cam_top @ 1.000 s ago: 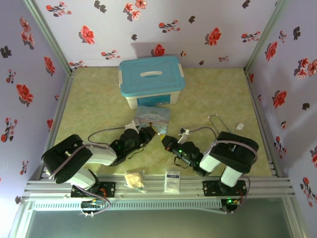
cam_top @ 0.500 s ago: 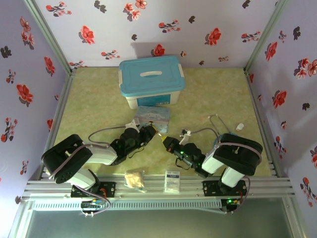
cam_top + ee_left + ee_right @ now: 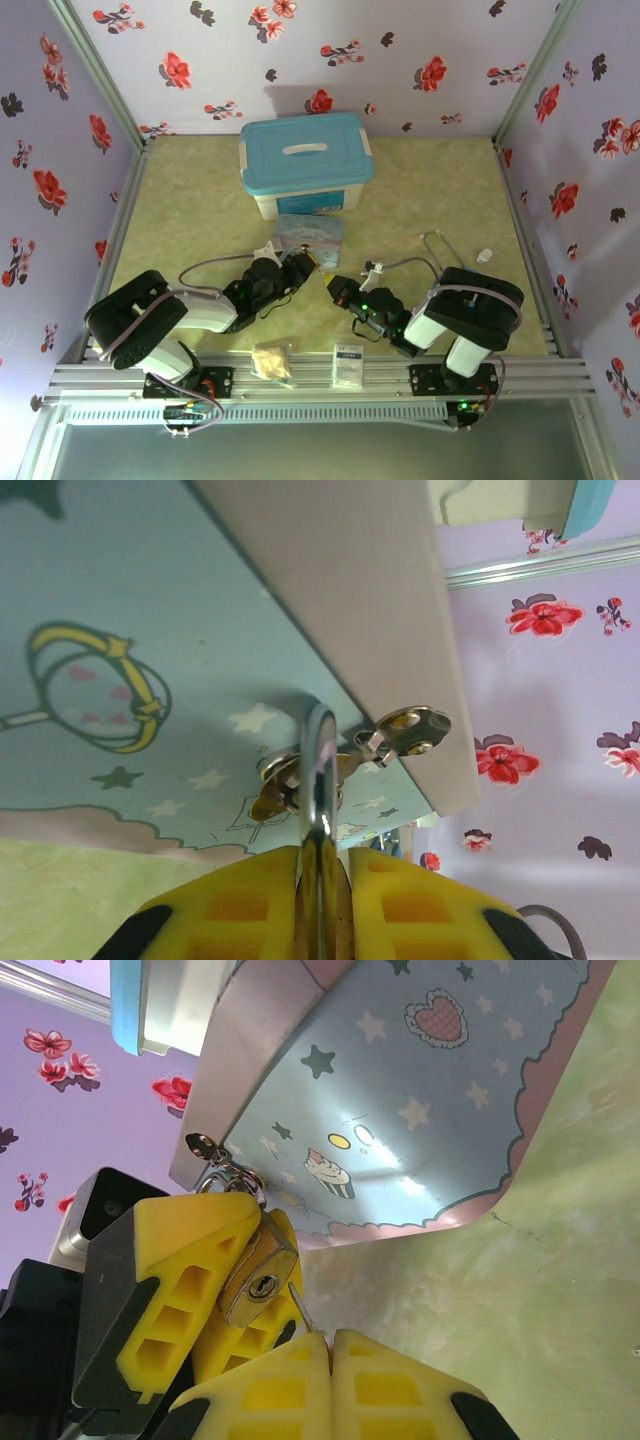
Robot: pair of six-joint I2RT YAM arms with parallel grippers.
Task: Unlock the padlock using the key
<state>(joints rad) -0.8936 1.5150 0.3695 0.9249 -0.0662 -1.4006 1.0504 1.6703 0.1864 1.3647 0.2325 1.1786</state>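
Right gripper (image 3: 331,1340) pinched shut on the key (image 3: 299,1308), blade tip toward eleven o'clock. Just beyond, padlock (image 3: 250,1260) clamped in left gripper (image 3: 322,858), keyhole facing right gripper, before pastel tin (image 3: 420,1110). Best: line blade with slot, then ease in gently.

Two arms are in view, each with one pincer: the left pincer (image 3: 303,264) and the right pincer (image 3: 333,285), two in all. There is one padlock (image 3: 258,1278) and one key (image 3: 298,1305). The counter (image 3: 200,210) carries one blue-lidded box (image 3: 305,163), one pastel cartoon tin (image 3: 308,231), one beige packet (image 3: 272,360), one white card (image 3: 348,365) and one small white object (image 3: 484,256). There is also one metal latch on the tin.
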